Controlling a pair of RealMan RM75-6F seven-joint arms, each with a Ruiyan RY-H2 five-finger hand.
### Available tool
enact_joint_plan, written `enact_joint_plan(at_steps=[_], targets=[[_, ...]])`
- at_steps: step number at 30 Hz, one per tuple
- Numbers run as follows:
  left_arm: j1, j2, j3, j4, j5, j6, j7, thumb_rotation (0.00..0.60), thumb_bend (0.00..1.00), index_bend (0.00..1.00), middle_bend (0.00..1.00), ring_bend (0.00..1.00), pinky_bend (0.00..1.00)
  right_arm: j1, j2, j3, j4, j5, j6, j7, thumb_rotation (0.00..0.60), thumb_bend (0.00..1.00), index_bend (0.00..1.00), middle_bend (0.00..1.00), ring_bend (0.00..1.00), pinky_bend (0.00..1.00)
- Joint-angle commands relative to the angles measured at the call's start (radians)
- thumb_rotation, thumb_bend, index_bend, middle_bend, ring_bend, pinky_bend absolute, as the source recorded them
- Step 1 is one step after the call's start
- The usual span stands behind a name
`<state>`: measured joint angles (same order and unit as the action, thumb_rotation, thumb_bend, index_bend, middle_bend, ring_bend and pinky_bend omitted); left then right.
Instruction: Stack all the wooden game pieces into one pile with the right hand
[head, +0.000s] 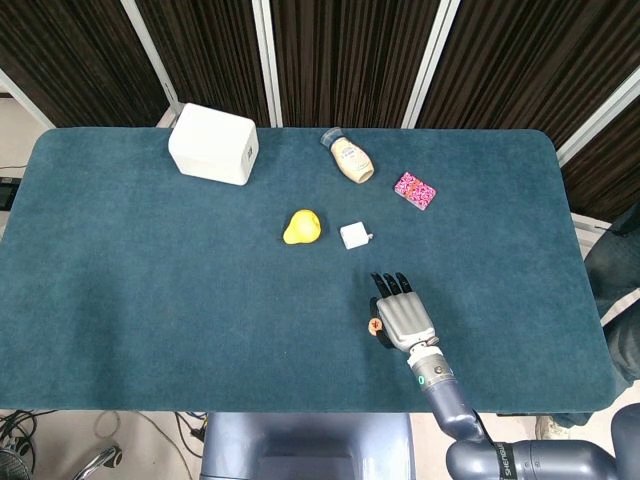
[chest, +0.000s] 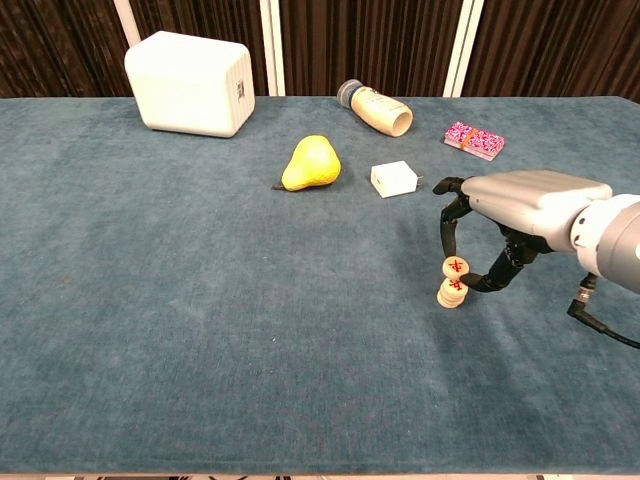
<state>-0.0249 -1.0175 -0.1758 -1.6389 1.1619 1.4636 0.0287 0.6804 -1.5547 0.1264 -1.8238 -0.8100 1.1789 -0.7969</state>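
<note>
A small pile of round wooden game pieces (chest: 451, 293) stands on the blue table, right of centre near the front. My right hand (chest: 505, 215) pinches another wooden piece (chest: 455, 266) with a red mark between thumb and a finger, holding it right over the pile, touching or nearly touching its top. In the head view the right hand (head: 400, 316) covers most of the pile; only a piece (head: 374, 325) shows at its left edge. The left hand is not visible in either view.
Farther back lie a yellow pear (chest: 311, 164), a small white charger block (chest: 394, 179), a tipped beige bottle (chest: 377, 107), a pink patterned pack (chest: 473, 140) and a large white box (chest: 190, 82). The table's front edge (head: 300, 410) runs well in front of the hand.
</note>
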Motion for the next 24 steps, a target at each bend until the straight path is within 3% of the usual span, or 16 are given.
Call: enact_joint_plan(at_steps=[1,24], targets=[[0.000,0.000,0.000,-0.001,0.000,0.001,0.000,0.600,0.09,0.00,0.00,0.00,0.08,0.002,-0.002,-0.003,0.002,0.000,-0.001,0.003,0.600,0.42,0.52,0.00,0.00,0.00],[0.000,-0.001,0.000,-0.003,0.000,0.003,0.005,0.600,0.09,0.00,0.00,0.00,0.08,0.001,-0.005,-0.029,0.017,-0.002,0.007,0.027,0.600,0.42,0.52,0.00,0.00,0.00]])
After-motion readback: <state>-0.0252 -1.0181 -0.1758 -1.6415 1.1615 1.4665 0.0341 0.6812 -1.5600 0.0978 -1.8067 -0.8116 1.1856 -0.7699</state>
